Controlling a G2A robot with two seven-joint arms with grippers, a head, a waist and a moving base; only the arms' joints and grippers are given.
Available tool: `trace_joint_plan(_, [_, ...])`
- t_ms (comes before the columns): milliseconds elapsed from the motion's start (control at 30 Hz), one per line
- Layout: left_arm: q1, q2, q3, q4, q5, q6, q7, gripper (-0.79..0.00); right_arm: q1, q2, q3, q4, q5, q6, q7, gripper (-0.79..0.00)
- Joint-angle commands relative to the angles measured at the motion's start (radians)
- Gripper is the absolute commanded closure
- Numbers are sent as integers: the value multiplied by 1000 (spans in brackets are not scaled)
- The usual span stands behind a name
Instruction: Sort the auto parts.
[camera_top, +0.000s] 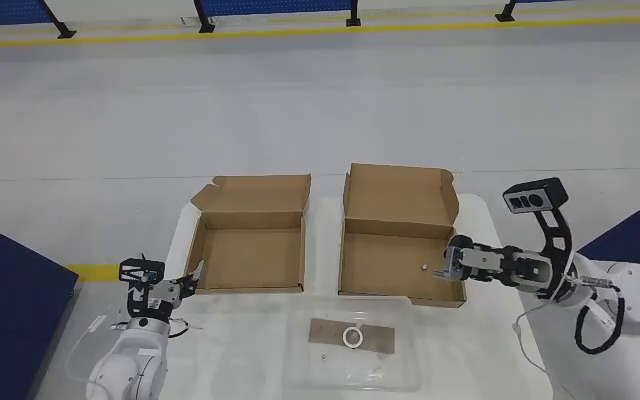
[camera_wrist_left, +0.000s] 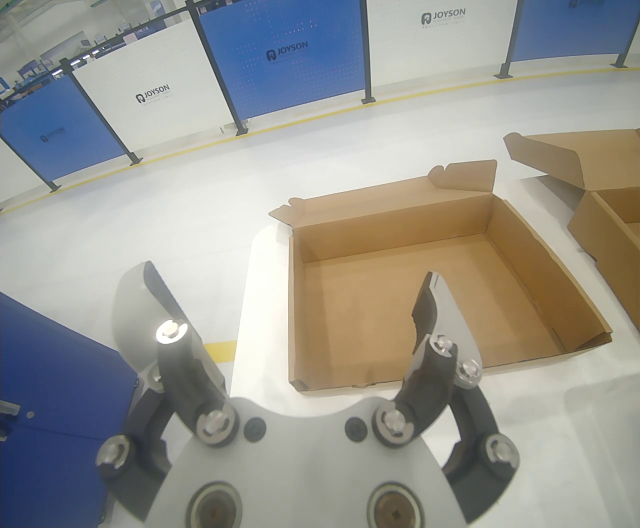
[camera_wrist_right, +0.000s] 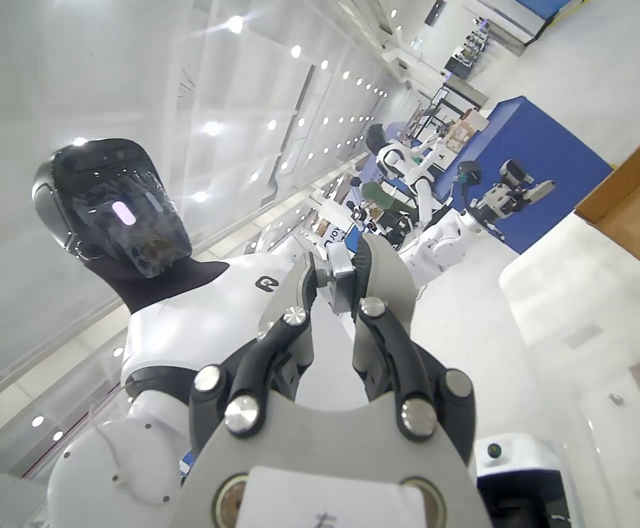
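We judge the small silver metal cylinder (camera_wrist_right: 343, 281) rigid, light, slippery; right gripper (camera_wrist_right: 336, 261) pinches its sides, left gripper (camera_wrist_left: 290, 277) spread wide.

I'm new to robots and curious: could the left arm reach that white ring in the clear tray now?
Probably yes. The left gripper is open and empty, the white ring lies in the open-topped clear tray, and nothing stands between them.
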Motion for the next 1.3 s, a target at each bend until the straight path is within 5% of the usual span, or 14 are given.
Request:
trace_joint_plan(0, [0,0,0,0,0,0,0,-785,-28,0,25,1,-16,-13,-6,0])
trace_joint_plan(333, [0,0,0,0,0,0,0,-785,-31,0,29,-3,-21,-16,-13,0])
trace_joint_plan(433, [0,0,0,0,0,0,0,-785,-25,11,63,-58,-293,18,-45,0])
trace_joint_plan(800, [0,0,0,0,0,0,0,-785,-3,34,12,-81,-866,151,-108,0])
trace_joint_plan(1000, [0,0,0,0,0,0,0,-785,10,39,-70,-39,-1066,187,-135,0])
trace_joint_plan(1267, [0,0,0,0,0,0,0,-785,35,37,-115,13,-1061,173,-140,0])
